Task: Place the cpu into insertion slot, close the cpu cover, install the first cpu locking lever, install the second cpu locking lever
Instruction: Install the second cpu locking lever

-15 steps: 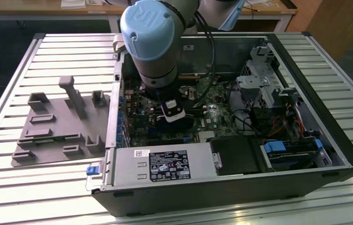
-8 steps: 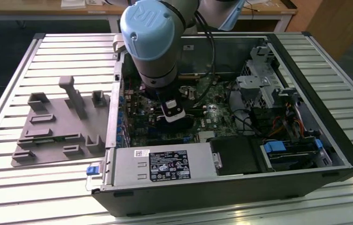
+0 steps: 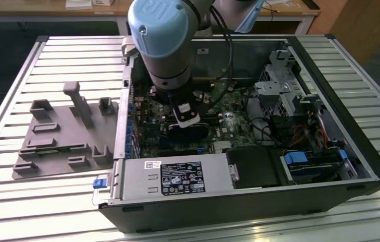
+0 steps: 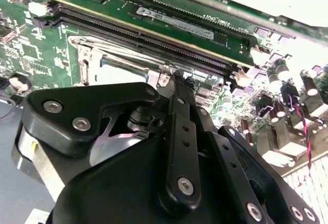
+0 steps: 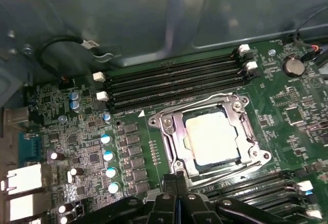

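In the exterior view, a grey moulded fixture tray [image 3: 62, 136] lies at the left of the frame on the slatted metal table [image 3: 15, 80]. Right of it, filling the centre and right, stands the opened computer case [image 3: 324, 151] with its green motherboard [image 3: 234, 118] exposed. The robot arm [image 3: 160, 45] comes down from the upper centre of the frame into the case, and its gripper [image 3: 188, 132] hangs low over the board, left of centre in the case. A grey power-supply box [image 3: 176, 179] sits along the lower edge of the case, with drive bays [image 3: 291, 96] at the right.

In the first wrist view, small capacitors [image 5: 108, 157] stand at the lower left, long black memory slots [image 5: 174, 80] run across the middle, and right of centre sits the insertion slot [image 5: 174, 155]. The cpu [image 5: 211, 139] lies flat inside it, its pale top showing through the window of the cpu cover [image 5: 253, 139], which lies down over the socket. A coin cell [image 5: 293, 66] sits at the upper right.

At the bottom centre of that view the black fingertips [image 5: 173, 179] stand pressed together, with nothing held between them, just at the near edge of the socket. In the second wrist view the gripper [image 4: 178, 80] points at the socket frame [image 4: 123, 60] in the upper left, its linkage drawn in.
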{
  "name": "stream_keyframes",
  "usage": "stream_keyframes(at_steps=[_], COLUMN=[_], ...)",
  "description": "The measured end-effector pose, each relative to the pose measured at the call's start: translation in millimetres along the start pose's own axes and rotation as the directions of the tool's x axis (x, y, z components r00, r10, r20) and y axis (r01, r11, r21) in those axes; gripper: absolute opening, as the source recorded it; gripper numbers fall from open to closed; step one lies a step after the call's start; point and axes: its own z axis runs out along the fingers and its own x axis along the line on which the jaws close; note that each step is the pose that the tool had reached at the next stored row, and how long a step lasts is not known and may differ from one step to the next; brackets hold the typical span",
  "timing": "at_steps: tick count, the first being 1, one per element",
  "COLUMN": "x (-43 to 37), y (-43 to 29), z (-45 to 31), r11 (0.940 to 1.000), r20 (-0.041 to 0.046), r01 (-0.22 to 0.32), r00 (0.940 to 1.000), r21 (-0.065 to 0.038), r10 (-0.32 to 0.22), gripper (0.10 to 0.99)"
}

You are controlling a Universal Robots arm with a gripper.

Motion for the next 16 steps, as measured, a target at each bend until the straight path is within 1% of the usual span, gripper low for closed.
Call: stream_keyframes(at_steps=[3, 5, 6, 9, 10, 12, 16], x=[-0.3, -0.5, -0.8, -1.4, -1.9, -3.5, -9.8], y=[2.1, 3.5, 5.4, 6.1, 6.2, 6.6, 8.2], z=[-5.8, -9.5, -14.8, -16.1, -16.0, -15.8, -14.7], r11=[1.0, 0.9999, 0.999, 0.997, 0.9966, 0.9962, 0.9961], r20=[0.0022, 0.0046, 0.0129, 0.0224, 0.0247, 0.0277, 0.0301], r01=[0.001, 0.001, 0.002, 0.0, -0.002, -0.007, -0.013], r00=[1.0, 1.0, 0.9999, 0.9997, 0.9997, 0.9996, 0.9995], r21=[0.008, 0.017, 0.046, 0.077, 0.082, 0.087, 0.088], r10=[-0.001, -0.001, -0.002, -0.002, 0.0, 0.005, 0.011], gripper=[0.102, 0.102, 0.102, 0.102, 0.102, 0.102, 0.102])
